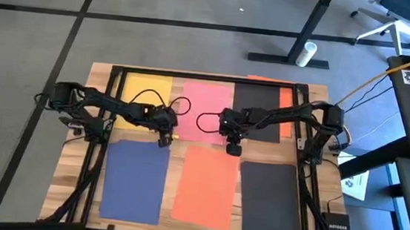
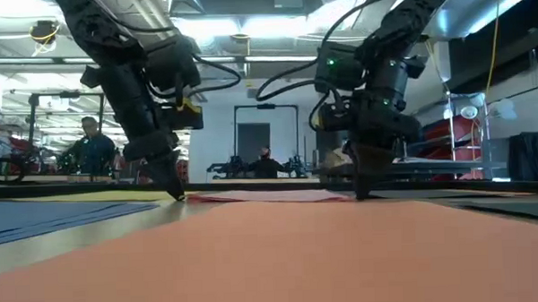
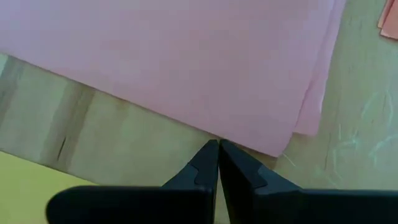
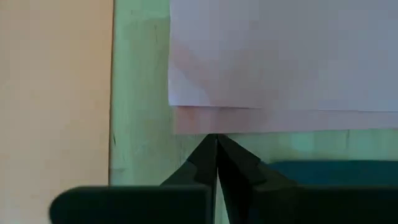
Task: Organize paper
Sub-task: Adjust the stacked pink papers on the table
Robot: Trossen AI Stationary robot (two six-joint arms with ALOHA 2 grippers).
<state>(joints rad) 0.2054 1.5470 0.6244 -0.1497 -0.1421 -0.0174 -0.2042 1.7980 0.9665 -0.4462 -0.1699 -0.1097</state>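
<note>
Coloured sheets of paper lie flat on the wooden table (image 1: 176, 146). In the far row are a yellow sheet (image 1: 143, 95), a pink stack (image 1: 205, 111) of two slightly offset sheets, and a black sheet (image 1: 256, 112) over an orange one (image 1: 286, 111). In the near row are a navy blue sheet (image 1: 134, 179), an orange sheet (image 1: 206, 186) and a black sheet (image 1: 272, 203). My left gripper (image 1: 164, 140) is shut at the pink stack's near left corner. My right gripper (image 1: 233, 150) is shut at its near right corner. My left gripper's shut fingertips (image 3: 211, 149) stand down at the table against the pink stack's left edge, close to its near left corner. The fingers come from above, pointing down. The stack lies flat. My right gripper's shut fingertips (image 4: 211, 142) meet the lower pink sheet's right edge, close to the near right corner, also from above. The sheets stay flat on the table.
A black frame (image 1: 303, 138) borders the table, with both arms mounted at its sides. Bare wood shows between the two rows of sheets. In the low view, people (image 2: 91, 144) and equipment stand in the room beyond the table.
</note>
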